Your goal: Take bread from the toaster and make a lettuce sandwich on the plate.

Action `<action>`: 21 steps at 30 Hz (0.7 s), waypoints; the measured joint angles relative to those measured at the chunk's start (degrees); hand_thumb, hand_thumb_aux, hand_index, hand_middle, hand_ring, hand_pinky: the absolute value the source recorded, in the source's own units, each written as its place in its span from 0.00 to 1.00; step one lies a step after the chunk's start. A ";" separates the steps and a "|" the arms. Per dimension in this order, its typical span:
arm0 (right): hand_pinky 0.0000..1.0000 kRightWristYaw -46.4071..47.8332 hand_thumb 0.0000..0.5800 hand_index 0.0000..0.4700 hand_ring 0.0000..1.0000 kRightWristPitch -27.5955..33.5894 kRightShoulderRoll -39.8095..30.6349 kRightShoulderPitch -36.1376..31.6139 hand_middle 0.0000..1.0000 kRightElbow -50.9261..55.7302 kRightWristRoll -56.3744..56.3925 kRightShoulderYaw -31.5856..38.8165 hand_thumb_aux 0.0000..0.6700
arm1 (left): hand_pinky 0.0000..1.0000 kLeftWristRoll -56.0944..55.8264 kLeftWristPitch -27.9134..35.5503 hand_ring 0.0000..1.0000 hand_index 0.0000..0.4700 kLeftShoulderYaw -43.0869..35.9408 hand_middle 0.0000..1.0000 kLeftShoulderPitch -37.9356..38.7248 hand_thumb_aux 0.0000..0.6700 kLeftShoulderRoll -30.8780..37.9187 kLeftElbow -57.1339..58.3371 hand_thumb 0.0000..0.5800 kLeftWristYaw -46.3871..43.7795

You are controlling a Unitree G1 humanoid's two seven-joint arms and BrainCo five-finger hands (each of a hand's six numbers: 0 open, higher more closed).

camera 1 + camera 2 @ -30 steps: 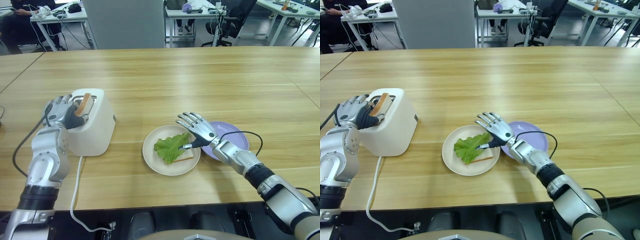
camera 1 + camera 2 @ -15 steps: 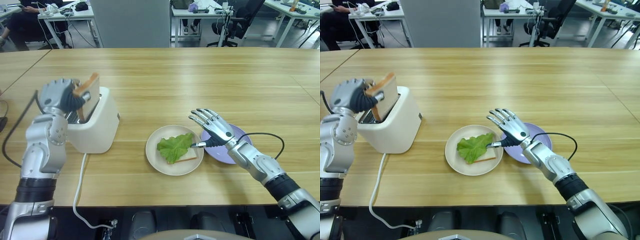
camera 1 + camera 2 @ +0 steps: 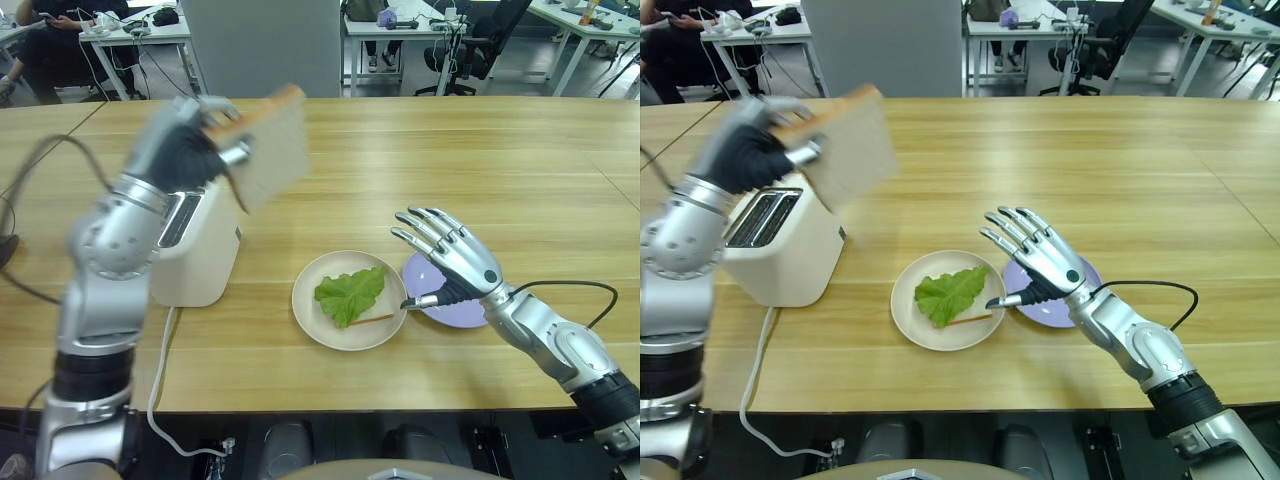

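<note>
Left eye view, nearest first. On the tabletop (image 3: 450, 160), a cream plate (image 3: 320, 332) bearing a lettuce leaf (image 3: 350, 293) laid over a bottom slice (image 3: 375, 320), ready for its lid. Just right of it, the right hand (image 3: 450, 255), empty with fingers spread, hovering above a purple plate (image 3: 452, 315), probably parked clear of the sandwich to leave room. Further back and to the left, the toaster (image 3: 200, 270). Above it, the left hand (image 3: 185, 150) clamped on the second bread slice (image 3: 272, 155), raised well clear and tilted toward the cream plate, apparently for carrying across as the top layer.
</note>
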 measured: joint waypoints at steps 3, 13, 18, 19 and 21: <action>0.00 -0.46 0.00 0.00 0.00 -1.29 -0.10 0.93 0.00 -2.26 -1.04 -0.17 0.00 | 1.00 -6.56 1.70 1.00 0.98 -2.04 1.00 0.00 1.00 -3.20 4.67 1.00 -5.33; 0.00 2.29 0.00 0.00 0.00 -4.29 1.45 4.02 0.00 -4.76 -4.16 1.85 0.00 | 1.00 -12.74 2.27 1.00 0.98 -9.94 1.00 -1.58 1.00 -12.22 25.69 1.00 -13.75; 0.00 5.14 0.00 0.00 0.00 -5.79 2.65 4.18 0.00 -4.59 -4.36 3.73 0.00 | 1.00 -10.05 -2.99 1.00 0.98 -12.19 1.00 -3.66 1.00 -14.89 34.70 1.00 -12.90; 0.00 5.89 0.00 0.00 0.00 -6.05 2.91 4.18 0.00 -4.25 -4.33 3.95 0.00 | 1.00 -9.59 -4.07 1.00 0.98 -12.45 1.00 -3.89 1.00 -15.31 36.30 1.00 -12.60; 0.00 7.68 0.00 0.00 0.00 -6.56 3.51 4.17 0.00 -3.27 -4.28 4.92 0.00 | 1.00 -8.90 -6.01 1.00 0.98 -12.90 1.00 -4.18 1.00 -16.24 39.49 1.00 -11.99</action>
